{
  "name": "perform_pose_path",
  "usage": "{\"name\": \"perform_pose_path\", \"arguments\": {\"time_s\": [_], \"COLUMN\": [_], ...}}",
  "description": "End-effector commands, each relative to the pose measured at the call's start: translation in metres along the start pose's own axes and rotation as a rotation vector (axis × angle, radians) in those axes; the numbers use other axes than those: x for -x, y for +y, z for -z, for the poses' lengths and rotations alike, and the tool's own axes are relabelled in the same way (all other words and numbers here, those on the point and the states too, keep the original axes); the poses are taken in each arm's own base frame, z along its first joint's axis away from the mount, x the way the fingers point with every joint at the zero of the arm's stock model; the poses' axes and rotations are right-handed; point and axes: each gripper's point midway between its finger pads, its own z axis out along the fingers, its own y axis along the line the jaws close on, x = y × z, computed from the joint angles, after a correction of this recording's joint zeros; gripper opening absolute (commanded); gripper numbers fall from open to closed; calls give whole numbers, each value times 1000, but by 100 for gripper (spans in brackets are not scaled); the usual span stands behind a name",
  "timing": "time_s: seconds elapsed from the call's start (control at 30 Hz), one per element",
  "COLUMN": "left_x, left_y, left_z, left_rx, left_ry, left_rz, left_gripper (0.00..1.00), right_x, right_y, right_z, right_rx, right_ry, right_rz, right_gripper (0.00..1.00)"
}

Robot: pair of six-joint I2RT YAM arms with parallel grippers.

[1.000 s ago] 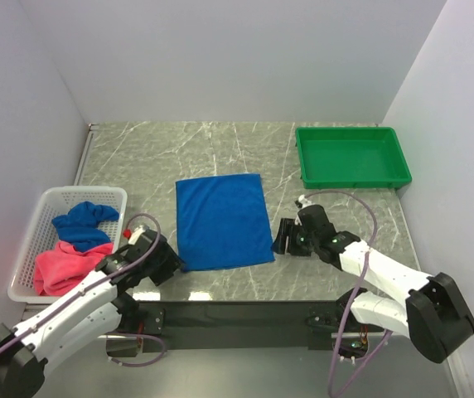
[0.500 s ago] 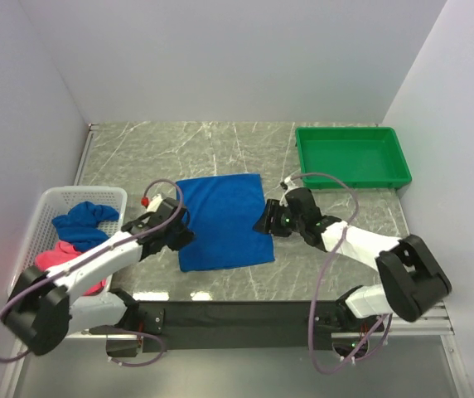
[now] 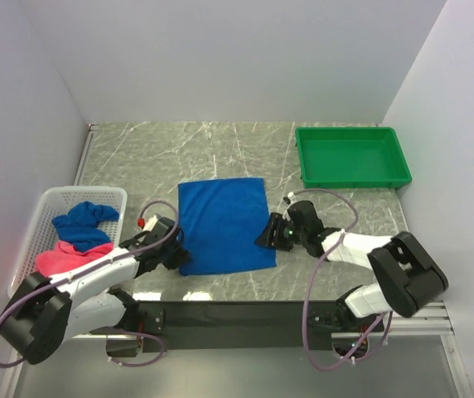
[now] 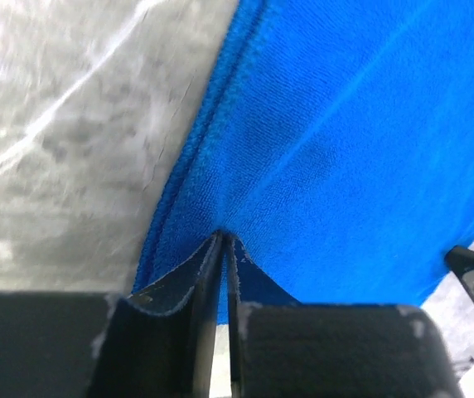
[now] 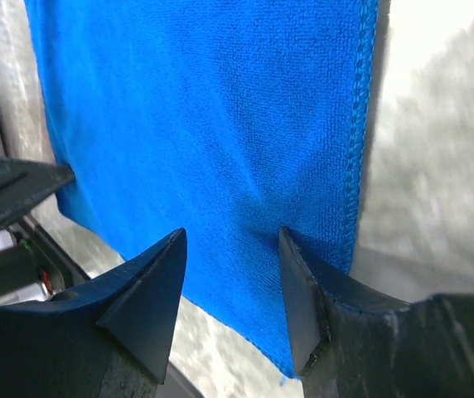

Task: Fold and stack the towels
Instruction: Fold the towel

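A royal blue towel (image 3: 223, 225) lies flat in the middle of the marble table. My left gripper (image 3: 178, 252) is at its left edge near the front corner, shut on a pinched-up ridge of the blue towel (image 4: 320, 149) between the jaws of my left gripper (image 4: 223, 238). My right gripper (image 3: 267, 235) is at the towel's right edge. In the right wrist view my right gripper (image 5: 230, 238) is open, both tips resting on the blue towel (image 5: 204, 108) just inside its hem. A second blue towel (image 3: 84, 222) and a pink-red towel (image 3: 58, 267) lie crumpled in the basket.
A white lattice basket (image 3: 50, 197) stands at the table's left edge. A green tray (image 3: 352, 157) sits at the back right. White walls close in the back and both sides. A black rail (image 3: 237, 313) runs along the near edge.
Both grippers came in from beside the towel onto its side edges, then slid toward the front. The left jaws closed on the left edge. The right jaws narrowed slightly.
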Motion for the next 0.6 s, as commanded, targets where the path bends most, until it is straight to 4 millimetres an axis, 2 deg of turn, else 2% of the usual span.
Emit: {"name": "perform_pose_path", "arguments": {"time_s": [0.0, 0.03, 0.07, 0.13, 0.2, 0.23, 0.3, 0.33, 0.37, 0.4, 0.43, 0.47, 0.5, 0.53, 0.57], "left_x": [-22, -21, -20, -16, -8, 1, 15, 34, 47, 57, 81, 94, 102, 125, 130], "left_y": [37, 37, 34, 27, 6, -13, -32, -53, -60, -63, -78, -85, -82, -91, -86], "left_z": [7, 9, 13, 20, 29, 36, 39, 48, 48, 40, 43, 40, 25, 26, 11], "left_rx": [93, 87, 71, 40, -18, -63, -86, -116, -106, -74, -87, -89, -44, -43, 7], "left_ry": [80, 78, 75, 60, 45, 19, -22, -90, -122, -137, -185, -203, -186, -218, -194], "left_rz": [5, 7, 9, 1, -11, -24, -53, -92, -105, -131, -183, -207, -242, -295, -333], "left_gripper": [15, 16, 17, 25, 38, 41, 47, 48, 48, 51, 53, 55, 59, 61, 62], "right_x": [-44, -39, -43, -33, -17, -6, 27, 40, 70, 85, 110, 124, 135, 154, 163], "right_y": [-55, -53, -56, -52, -37, -26, -2, 3, 12, 17, 24, 22, 23, 25, 23], "right_z": [20, 25, 30, 36, 40, 43, 49, 51, 57, 60, 63, 64, 63, 60, 58], "right_rx": [-202, -199, -214, -205, -167, -140, -103, -114, -144, -154, -172, -201, -205, -221, -239], "right_ry": [102, 75, 82, 44, 4, -29, -101, -130, -199, -232, -274, -287, -286, -279, -258], "right_rz": [-53, -42, -44, -15, 31, 55, 153, 187, 269, 311, 347, 425, 460, 481, 544], "right_gripper": [56, 56, 56, 57, 57, 57, 57, 57, 57, 57, 58, 59, 59, 59, 60]}}
